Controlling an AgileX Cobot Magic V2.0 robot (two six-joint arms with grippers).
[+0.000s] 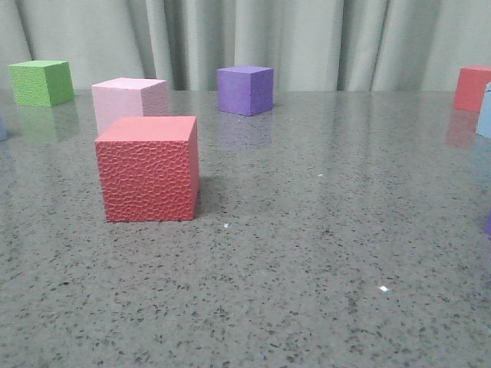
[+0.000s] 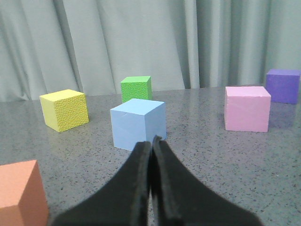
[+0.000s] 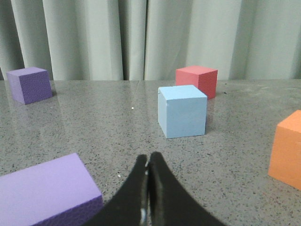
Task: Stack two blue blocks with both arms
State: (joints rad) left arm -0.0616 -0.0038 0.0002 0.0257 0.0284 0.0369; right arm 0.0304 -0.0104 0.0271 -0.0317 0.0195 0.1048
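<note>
Left gripper (image 2: 151, 141) sat pinched together, one blue block (image 2: 138, 123) on the table (image 2: 202, 155) just ahead. Right gripper (image 3: 147, 162) was likewise closed, empty, its blue block (image 3: 182, 111) ahead, seemingly untouched, near a red cube (image 3: 197, 80).

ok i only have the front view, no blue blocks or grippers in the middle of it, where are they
Observer: The left wrist view has one blue block on the table straight ahead of the left gripper.
Operator: is that gripper open
Observer: No, its fingers are pressed together and hold nothing.
Operator: and the other block
Observer: The right wrist view shows the second blue block ahead of the right gripper, in front of a red cube.
Operator: right gripper open
Observer: Shut too, and empty.
</note>
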